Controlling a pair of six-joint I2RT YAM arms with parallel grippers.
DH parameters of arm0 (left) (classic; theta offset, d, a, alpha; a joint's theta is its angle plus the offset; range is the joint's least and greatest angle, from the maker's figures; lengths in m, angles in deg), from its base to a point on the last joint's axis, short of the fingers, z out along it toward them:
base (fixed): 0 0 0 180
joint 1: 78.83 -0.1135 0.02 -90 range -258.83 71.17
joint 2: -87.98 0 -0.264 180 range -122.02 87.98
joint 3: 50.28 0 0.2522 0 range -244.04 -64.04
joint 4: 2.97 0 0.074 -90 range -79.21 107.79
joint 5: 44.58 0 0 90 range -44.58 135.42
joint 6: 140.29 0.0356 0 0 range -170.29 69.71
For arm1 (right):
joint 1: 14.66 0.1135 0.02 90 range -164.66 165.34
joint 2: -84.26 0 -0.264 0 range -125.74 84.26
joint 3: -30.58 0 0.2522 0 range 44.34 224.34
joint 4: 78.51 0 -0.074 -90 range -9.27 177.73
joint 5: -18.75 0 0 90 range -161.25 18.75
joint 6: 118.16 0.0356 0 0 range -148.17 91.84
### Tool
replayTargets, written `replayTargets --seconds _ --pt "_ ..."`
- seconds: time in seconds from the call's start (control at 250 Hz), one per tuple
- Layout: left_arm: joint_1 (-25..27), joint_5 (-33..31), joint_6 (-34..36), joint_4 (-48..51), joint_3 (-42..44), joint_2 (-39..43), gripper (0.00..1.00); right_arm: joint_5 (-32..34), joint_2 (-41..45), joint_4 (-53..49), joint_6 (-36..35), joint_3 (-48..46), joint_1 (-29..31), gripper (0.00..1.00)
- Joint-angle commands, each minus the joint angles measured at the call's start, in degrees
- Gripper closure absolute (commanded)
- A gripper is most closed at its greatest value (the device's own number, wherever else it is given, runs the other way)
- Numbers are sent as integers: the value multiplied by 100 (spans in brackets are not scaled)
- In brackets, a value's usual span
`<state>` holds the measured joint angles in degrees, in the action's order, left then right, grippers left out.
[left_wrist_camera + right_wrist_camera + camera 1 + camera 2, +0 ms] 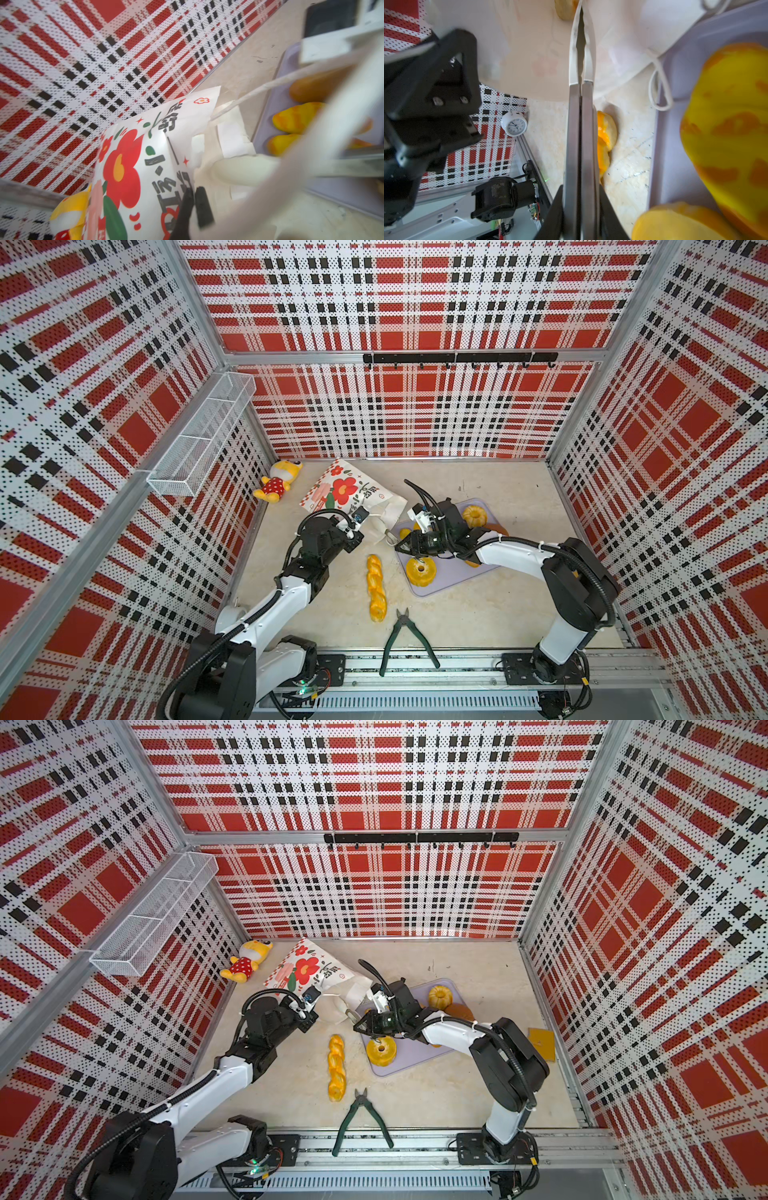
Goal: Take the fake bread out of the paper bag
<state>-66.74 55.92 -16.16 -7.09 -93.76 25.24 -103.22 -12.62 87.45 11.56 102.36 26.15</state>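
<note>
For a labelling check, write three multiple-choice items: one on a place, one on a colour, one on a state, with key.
1. Where does the twisted braid lie? A) on the bare table beside the tray B) on the tray C) held in the air
2. What colour is the tray? A) green B) lilac C) black
3. How is the right gripper? A) open, empty B) out of sight C) shut on the tongs
Key: 1 A, it rests on the table, off the tray. 2 B, its bare floor is lilac. 3 C, the right wrist view shows the tongs clamped.
</note>
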Motion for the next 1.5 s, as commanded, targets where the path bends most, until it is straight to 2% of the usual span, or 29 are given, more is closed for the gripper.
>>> replayTargets --seconds 0.0,0.092,0.192,0.328,0.456,0.712,0.844,1.004,1.2,1.497 --pt "-620 509 474 56 -246 216 100 436 718 -204 -579 -126 31 100" --pt "-847 360 1394 707 -743 159 100 595 1163 -373 -731 -215 31 100" --pt "-885 152 1971 954 -1148 123 100 641 1497 -664 -863 -255 31 100" --pt "-502 -156 2894 1374 -1321 87 100 591 1608 -909 -941 -306 29 100" --pt "-156 -356 3485 1701 -1064 126 100 148 1274 -832 -747 -293 38 100" --pt "134 -425 3223 1666 -474 389 100 8 993 -972 -358 57 606 100" --pt "349 -481 3029 1618 -304 451 100 207 1024 -775 -150 40 826 100" --pt "370 -540 2532 1150 -100 503 100 491 829 -553 103 201 875 100" --pt "369 -453 1942 682 74 507 100 700 -40 199 1048 568 859 100" --pt "407 -392 1611 506 141 502 100 430 -1050 2031 2543 736 829 83"
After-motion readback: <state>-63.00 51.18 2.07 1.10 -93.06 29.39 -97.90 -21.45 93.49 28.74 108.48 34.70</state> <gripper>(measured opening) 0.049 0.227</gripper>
